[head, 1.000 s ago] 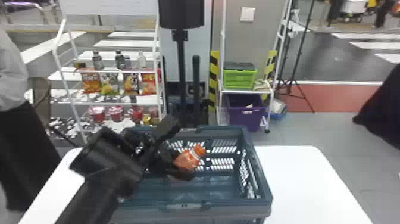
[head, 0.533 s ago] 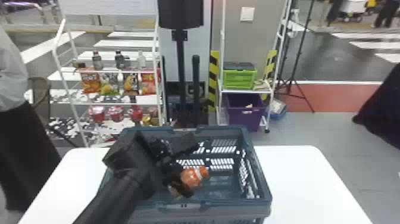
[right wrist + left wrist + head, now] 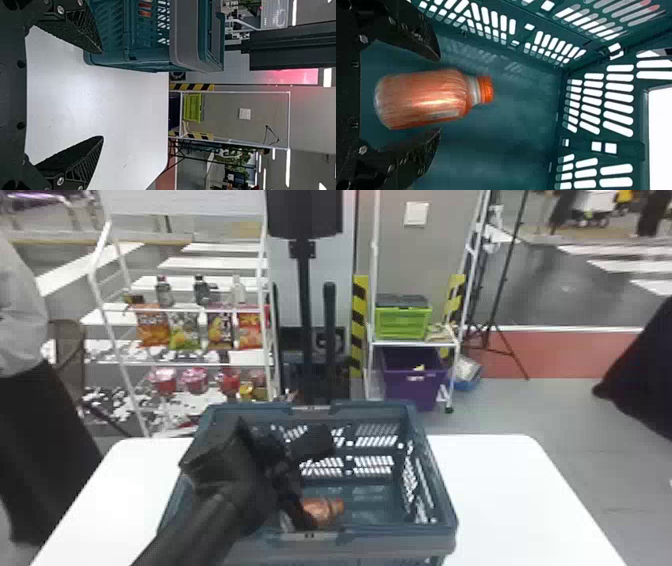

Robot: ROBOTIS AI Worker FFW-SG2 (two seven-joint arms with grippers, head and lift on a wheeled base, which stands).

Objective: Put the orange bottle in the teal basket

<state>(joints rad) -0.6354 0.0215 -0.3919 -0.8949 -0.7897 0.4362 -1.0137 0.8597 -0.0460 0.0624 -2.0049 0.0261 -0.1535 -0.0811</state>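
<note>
In the head view my left gripper (image 3: 305, 485) reaches down inside the teal basket (image 3: 445, 510), with the orange bottle (image 3: 325, 510) at its fingers near the basket's front wall. The left wrist view has the orange bottle (image 3: 427, 99) lying between the spread fingers of my left gripper (image 3: 439, 95), a gap on either side and its cap pointing away from the palm. Basket floor and slotted walls (image 3: 597, 99) surround it. My right gripper (image 3: 103, 95) stands open and holds nothing, beside the basket (image 3: 150, 61) over the table.
The basket stands on a white table (image 3: 510, 490). Behind it are a shelf rack of snacks (image 3: 185, 330), a black post (image 3: 302, 305), and a second rack with a green crate (image 3: 402, 321) above a purple bin (image 3: 412, 385).
My left gripper has moved lower into the basket, toward its front, and the bottle has come down with it. The bottle now lies more level.
</note>
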